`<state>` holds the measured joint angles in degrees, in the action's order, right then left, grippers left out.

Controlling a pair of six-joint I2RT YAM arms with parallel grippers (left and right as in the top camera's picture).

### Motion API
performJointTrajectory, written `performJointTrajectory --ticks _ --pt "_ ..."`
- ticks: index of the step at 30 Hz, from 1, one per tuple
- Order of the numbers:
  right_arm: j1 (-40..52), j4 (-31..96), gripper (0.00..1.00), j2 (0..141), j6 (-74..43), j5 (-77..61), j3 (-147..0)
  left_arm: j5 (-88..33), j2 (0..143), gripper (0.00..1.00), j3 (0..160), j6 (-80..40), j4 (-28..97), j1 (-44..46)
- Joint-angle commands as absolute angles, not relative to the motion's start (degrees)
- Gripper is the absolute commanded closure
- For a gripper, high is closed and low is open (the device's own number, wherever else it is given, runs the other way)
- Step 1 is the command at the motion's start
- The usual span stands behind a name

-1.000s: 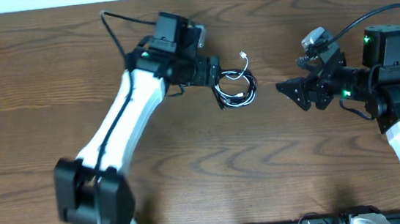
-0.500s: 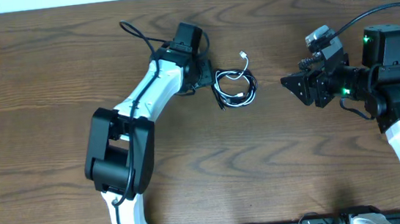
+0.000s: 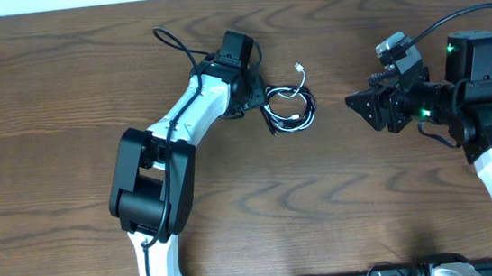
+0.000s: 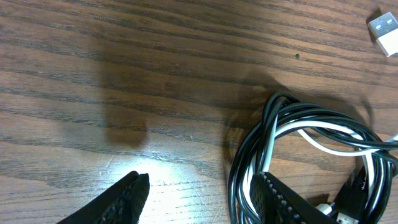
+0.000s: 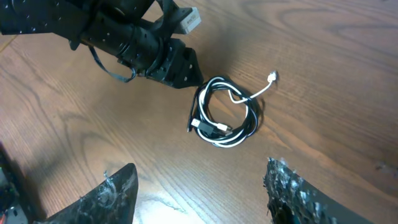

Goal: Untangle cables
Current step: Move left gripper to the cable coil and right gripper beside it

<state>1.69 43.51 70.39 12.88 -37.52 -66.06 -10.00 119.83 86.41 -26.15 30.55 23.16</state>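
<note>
- Lying mid-table on the brown wooden table, the coil of thin black and white cables sits as one small tangled loop, closer to your left arm.
- Your left gripper is at its edge, jaws spread, the outer black strands between them, nothing pinched.
- Close on those black strands only, low to the wood, so the white cable stays free.
- Your right gripper waits well apart, spread and empty. Bring it to the small white plug end and draw outward gently.
</note>
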Motion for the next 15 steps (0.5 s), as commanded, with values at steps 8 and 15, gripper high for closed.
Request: performJointTrajectory --ticks 8,15 --pt "1.9 44.6 0.36 70.5 12.3 -37.6 -66.8 -9.9 124.4 0.46 87.1 -26.9 30.2 24.1" --pt "1.9 44.9 0.36 70.5 12.3 -37.6 -66.8 -9.4 125.4 0.48 87.1 -26.9 29.7 25.6"
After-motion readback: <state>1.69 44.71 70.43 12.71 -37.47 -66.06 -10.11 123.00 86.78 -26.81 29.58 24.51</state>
